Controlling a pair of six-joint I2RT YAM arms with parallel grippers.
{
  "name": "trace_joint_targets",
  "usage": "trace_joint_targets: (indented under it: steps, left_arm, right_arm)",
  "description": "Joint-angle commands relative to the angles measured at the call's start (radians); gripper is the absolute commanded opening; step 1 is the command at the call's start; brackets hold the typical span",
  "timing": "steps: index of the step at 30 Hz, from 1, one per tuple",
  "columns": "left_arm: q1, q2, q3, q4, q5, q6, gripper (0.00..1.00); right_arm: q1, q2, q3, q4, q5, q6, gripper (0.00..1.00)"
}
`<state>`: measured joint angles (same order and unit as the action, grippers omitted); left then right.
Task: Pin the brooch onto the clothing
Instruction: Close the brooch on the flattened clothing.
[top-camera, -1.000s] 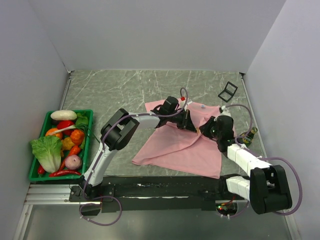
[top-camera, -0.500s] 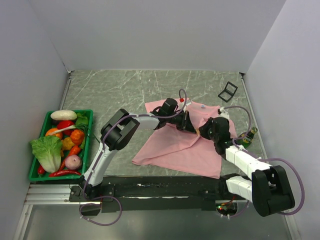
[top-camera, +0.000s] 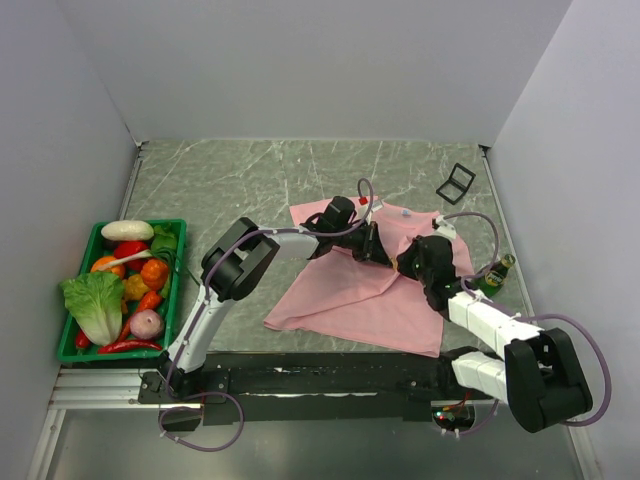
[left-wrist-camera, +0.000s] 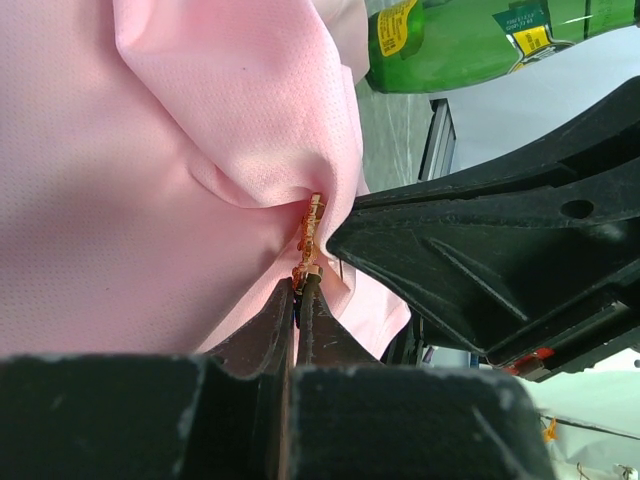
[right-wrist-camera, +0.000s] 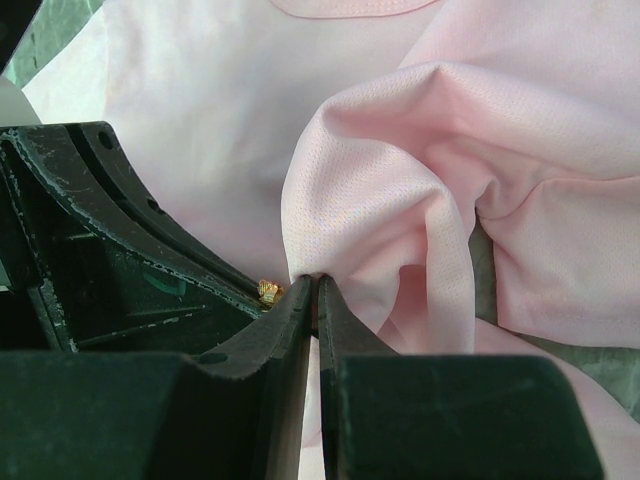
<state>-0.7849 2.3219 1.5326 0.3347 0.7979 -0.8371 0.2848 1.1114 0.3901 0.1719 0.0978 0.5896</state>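
Both clenched — left pincer (left-wrist-camera: 297, 287) on the brooch (left-wrist-camera: 311, 232), right pincer (right-wrist-camera: 312, 292) on clothing (right-wrist-camera: 400, 150) just beside.

Looks like a robot lab test cell, not anybody's home. Plain grey panel walls (top-camera: 300, 70) box in a marble-look table (top-camera: 230, 180) on 3 sides. A left arm (top-camera: 236, 266) and a right arm (top-camera: 490, 318) are bolted by a metal rail (top-camera: 100, 385) at the near edge. A green crate (top-camera: 181, 275) of plastic-looking vegetables sits off to 1 side.
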Motion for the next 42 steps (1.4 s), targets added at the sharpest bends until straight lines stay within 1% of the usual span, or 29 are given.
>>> trace_joint_targets:
  steps: [1, 16, 23, 31, 42]
  left_arm:
    - [-0.027, -0.038, 0.063, 0.13, 0.034, -0.037, 0.01]
    - [-0.043, -0.05, 0.075, 0.121, 0.043, -0.031, 0.01]
    - [-0.056, -0.07, 0.052, 0.129, 0.037, -0.027, 0.01]
    - [-0.06, -0.055, 0.083, 0.113, 0.041, -0.025, 0.01]
    - [-0.08, -0.075, 0.078, 0.079, 0.021, 0.009, 0.01]
  right_arm:
    - [0.043, 0.021, 0.012, -0.04, -0.037, 0.024, 0.14]
    - [0.085, 0.077, 0.026, -0.031, -0.003, 0.03, 0.14]
    - [0.096, 0.102, 0.033, -0.025, 0.014, 0.032, 0.14]
    - [0.119, 0.113, 0.044, -0.038, 0.039, 0.035, 0.14]
    - [0.123, 0.157, 0.055, -0.035, 0.046, 0.05, 0.13]
